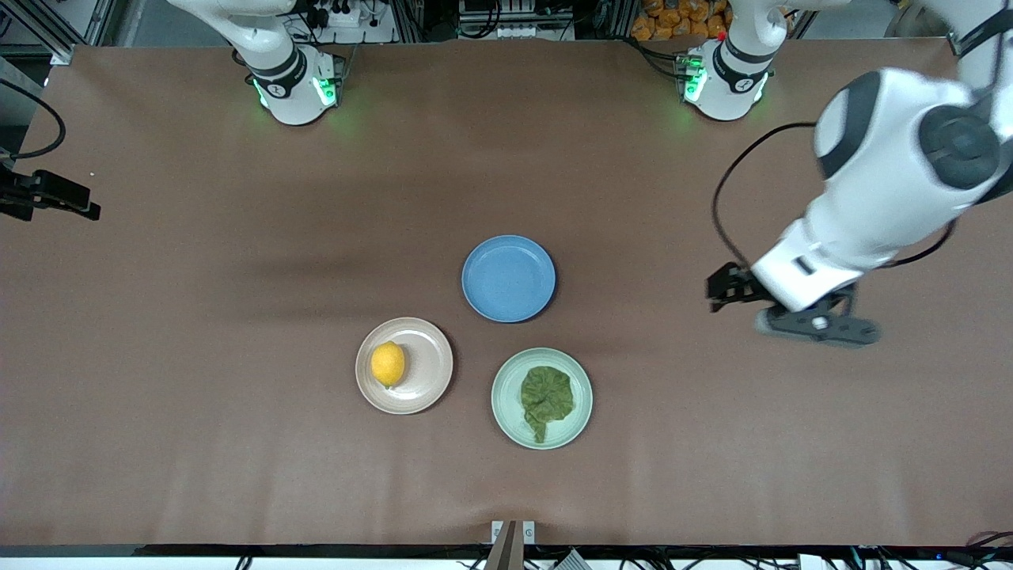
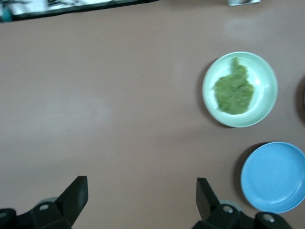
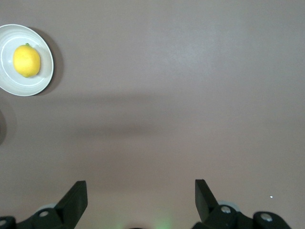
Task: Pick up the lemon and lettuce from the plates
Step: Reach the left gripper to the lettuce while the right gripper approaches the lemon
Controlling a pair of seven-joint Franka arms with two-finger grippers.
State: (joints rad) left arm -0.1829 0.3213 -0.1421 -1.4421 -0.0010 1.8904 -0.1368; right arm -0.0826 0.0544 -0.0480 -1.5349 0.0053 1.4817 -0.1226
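A yellow lemon (image 1: 388,364) (image 3: 26,60) lies on the beige-pink plate (image 1: 427,372) (image 3: 9,83). Beside it, toward the left arm's end, wrinkly green lettuce (image 1: 546,393) (image 2: 233,90) lies on the mint green plate (image 1: 506,412) (image 2: 264,102). My left gripper (image 1: 819,323) (image 2: 141,188) hangs open and empty over bare table, toward the left arm's end from both plates. My right gripper (image 3: 140,191) is open and empty high over bare table near its own base, with the lemon plate well off from it.
An empty blue plate (image 1: 508,278) (image 2: 274,176) sits farther from the front camera than the other two plates. A brown cloth (image 1: 198,435) covers the table. The arm bases (image 1: 294,87) (image 1: 724,79) stand along its edge.
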